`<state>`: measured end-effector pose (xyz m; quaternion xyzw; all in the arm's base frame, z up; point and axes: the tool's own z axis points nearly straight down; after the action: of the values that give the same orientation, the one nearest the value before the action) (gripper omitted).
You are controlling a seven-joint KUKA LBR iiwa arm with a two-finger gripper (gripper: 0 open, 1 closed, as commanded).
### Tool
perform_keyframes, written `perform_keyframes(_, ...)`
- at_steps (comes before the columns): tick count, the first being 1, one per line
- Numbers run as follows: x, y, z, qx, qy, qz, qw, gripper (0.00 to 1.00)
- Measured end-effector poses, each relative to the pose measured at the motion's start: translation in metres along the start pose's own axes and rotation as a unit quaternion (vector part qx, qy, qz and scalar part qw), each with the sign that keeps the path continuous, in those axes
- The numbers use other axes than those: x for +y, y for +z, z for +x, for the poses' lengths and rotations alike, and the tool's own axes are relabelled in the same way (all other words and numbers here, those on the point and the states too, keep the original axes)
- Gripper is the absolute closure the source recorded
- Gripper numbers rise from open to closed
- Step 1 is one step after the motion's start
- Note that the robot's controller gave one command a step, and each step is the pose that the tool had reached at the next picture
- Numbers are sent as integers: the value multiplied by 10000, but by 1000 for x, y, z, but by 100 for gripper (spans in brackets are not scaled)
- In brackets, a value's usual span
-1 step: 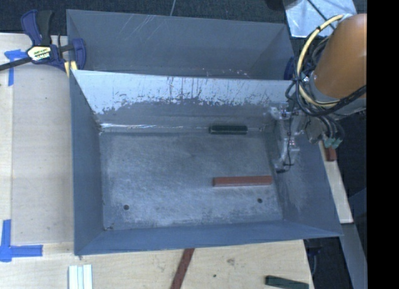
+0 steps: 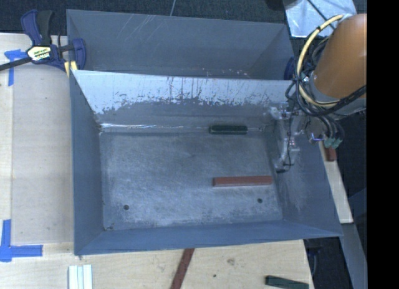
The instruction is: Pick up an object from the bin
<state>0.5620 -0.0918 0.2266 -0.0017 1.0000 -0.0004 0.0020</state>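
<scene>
Red-brown flat bar points its long axis at the gripper just beside its end; whether that is open or closed I cannot tell.

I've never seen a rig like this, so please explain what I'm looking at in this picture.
It is one picture from a camera looking down into a grey metal bin from above, slightly to one side. Reaching in from the right is a robot arm with an orange cover and cables; its job is to pick something out. Its claw hangs low near the bin's right wall. Two things lie on the floor: a reddish-brown flat bar, its right end just beside the claw, and a dark stick-shaped thing by the back wall. I see nothing held in the claw.
</scene>
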Motion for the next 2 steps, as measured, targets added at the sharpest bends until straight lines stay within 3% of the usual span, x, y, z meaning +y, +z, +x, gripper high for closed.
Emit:
perform_keyframes(1,4,51,9,-30,-99,6,9999,0)
perform_keyframes(2,31,156,25,8,-392,-3,9992,100)
